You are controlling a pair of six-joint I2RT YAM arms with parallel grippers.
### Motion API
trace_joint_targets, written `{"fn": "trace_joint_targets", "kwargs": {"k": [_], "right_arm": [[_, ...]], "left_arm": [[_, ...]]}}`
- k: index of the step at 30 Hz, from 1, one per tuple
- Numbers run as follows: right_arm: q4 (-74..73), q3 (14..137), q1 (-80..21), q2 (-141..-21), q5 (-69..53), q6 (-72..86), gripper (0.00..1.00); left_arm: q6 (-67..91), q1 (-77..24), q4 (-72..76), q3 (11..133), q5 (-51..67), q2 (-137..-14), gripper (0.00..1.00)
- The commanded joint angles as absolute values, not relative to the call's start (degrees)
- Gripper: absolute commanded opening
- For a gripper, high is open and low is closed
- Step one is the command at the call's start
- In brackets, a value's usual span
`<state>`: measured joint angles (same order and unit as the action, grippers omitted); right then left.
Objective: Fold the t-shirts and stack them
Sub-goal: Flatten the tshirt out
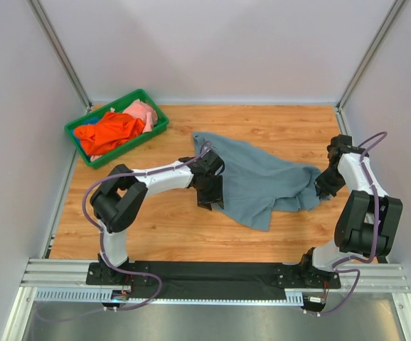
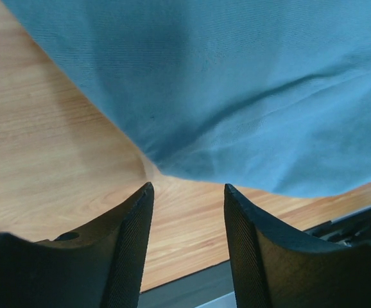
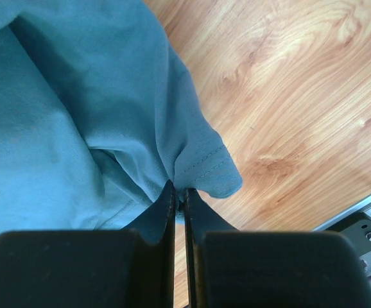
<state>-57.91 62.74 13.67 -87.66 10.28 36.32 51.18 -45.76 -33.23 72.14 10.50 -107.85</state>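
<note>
From above, the grey-blue t-shirt (image 1: 262, 181) lies rumpled mid-way across the surface (image 1: 170, 234), with the orange t-shirt (image 1: 109, 131) and pink t-shirt (image 1: 143, 112) in the green bin (image 1: 131, 144) at 10 o'clock. Left wrist: the left gripper (image 2: 189, 189) stands wide and empty, the shirt's edge at 12 o'clock. Right wrist: the right gripper (image 3: 179, 189) pinches the shirt's hem

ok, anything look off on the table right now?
Grey-blue t-shirt lies bunched and skewed, not flat. Right gripper pinches its hem; left gripper is open, holding nothing, at the shirt's edge. Orange t-shirt and pink t-shirt sit crumpled in the green bin. Nothing looks damaged.
</note>
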Motion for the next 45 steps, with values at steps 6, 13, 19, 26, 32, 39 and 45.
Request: {"fn": "trace_joint_targets", "kwargs": {"k": [6,13,19,26,32,39,45], "right_arm": [[-57.65,62.22,13.10,-83.85,9.23,35.86,0.00],[-66.60,68.11,13.18,-82.45,15.02,33.93,0.00],[-69.08,69.35,13.18,-79.28,14.85,32.43,0.00],[-69.87,69.52,13.18,-77.61,16.43,32.52,0.00],[-70.13,77.50,13.36,-83.84,21.00,29.80,0.00],[-76.28,82.01,13.27,-83.24,20.92,26.28,0.00],[-73.83,78.83,13.27,-80.85,23.11,26.45,0.00]], "left_arm": [[53.53,-47.73,-37.16,78.83,5.46,-112.23,0.13],[44.84,-43.51,-57.90,91.74,-4.73,-101.27,0.00],[40.52,-38.15,-68.46,97.03,-4.75,-95.45,0.00],[37.18,-34.20,-71.54,92.64,-2.46,-92.81,0.00],[32.87,-27.87,-74.17,97.19,-2.11,-95.88,0.00],[34.01,-27.60,-81.21,102.48,1.84,-92.12,0.00],[35.95,-27.60,-83.84,97.83,3.61,-85.08,0.00]]}}
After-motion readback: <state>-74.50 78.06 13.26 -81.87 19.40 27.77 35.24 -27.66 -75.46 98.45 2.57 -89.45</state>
